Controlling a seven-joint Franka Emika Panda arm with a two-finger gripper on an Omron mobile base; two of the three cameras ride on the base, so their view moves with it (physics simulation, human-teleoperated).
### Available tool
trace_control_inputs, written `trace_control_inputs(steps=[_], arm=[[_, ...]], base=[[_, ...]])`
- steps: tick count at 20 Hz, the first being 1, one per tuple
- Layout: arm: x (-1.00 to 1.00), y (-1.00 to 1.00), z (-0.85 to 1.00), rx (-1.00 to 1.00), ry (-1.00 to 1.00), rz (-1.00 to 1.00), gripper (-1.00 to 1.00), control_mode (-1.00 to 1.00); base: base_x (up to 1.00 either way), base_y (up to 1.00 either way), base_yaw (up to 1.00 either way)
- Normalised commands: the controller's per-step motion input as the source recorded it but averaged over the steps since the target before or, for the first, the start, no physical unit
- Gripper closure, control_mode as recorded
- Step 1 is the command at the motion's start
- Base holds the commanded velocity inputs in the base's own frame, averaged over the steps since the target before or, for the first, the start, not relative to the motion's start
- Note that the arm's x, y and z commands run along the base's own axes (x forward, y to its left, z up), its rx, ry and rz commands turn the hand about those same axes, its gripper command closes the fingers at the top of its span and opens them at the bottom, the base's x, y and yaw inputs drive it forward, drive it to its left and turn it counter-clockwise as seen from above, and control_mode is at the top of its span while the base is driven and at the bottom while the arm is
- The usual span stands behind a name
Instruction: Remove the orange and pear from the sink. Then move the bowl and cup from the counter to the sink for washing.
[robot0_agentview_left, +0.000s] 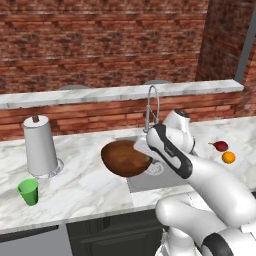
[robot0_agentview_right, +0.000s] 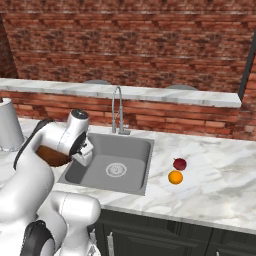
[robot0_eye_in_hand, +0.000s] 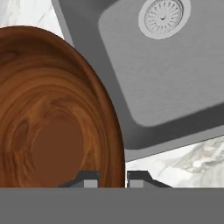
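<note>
Hand view: deep, dark-grained wooden bowl (robot0_eye_in_hand: 57, 118)

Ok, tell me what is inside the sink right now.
The sink holds nothing loose: bare grey floor and the drain. Its far left corner is hidden behind the arm and the bowl, so I cannot see that part.

Wooden bowl (robot0_agentview_left: 124, 158) is held tilted at the sink's (robot0_agentview_left: 145, 181) left edge, off the counter (robot0_agentview_left: 85, 187). Gripper at the bowl's rim. Green cup (robot0_agentview_left: 28, 192) stands near the paper towel roll (robot0_agentview_left: 40, 145). Pear (robot0_agentview_left: 220, 146) and orange (robot0_agentview_left: 228, 157) lie right of the sink.
</note>
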Motion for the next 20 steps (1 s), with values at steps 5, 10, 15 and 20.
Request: trace_control_inputs(steps=[5,10,15,20], arm=[[0.0,-0.23,0.04,0.0,0.15,-0.08,1.0,-1.0],[0.0,-0.24,0.02,0.0,0.1,-0.05,1.0,-1.0],[0.0,-0.24,0.0,0.0,0.07,-0.02,1.0,-1.0],[0.0,-0.16,0.0,0.0,0.03,0.0,1.0,-1.0]], base=[[0.0,0.0,0.0],[0.0,0.0,0.0],[0.0,0.0,0.0],[0.0,0.0,0.0]])
